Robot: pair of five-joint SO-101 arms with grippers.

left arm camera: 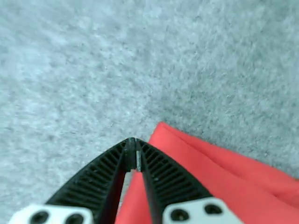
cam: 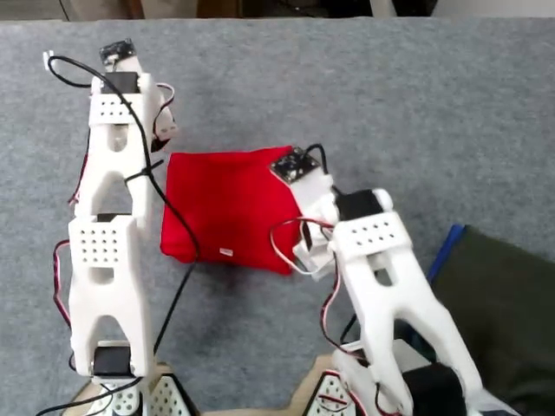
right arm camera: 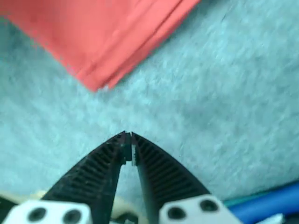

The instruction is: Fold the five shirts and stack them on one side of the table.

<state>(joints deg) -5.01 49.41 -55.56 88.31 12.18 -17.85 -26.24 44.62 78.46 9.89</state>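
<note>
A red shirt [cam: 230,208] lies folded into a rough square in the middle of the grey table. In the left wrist view my left gripper [left arm camera: 132,151] is shut with nothing in it, its tips just off the far left corner of the red shirt [left arm camera: 224,186]. The left arm [cam: 113,173] stands along that side of the shirt. My right gripper [right arm camera: 128,147] is shut and empty over bare grey cloth, a short way from a corner of the red shirt [right arm camera: 107,37]. The right arm [cam: 373,251] leans over the shirt's near right corner.
A dark green garment [cam: 503,295] lies at the table's right edge, with a blue strip [cam: 447,247] along its side; that blue strip [right arm camera: 266,200] also shows by the right gripper. Grey cloth [cam: 416,104] covers the table at the back and right.
</note>
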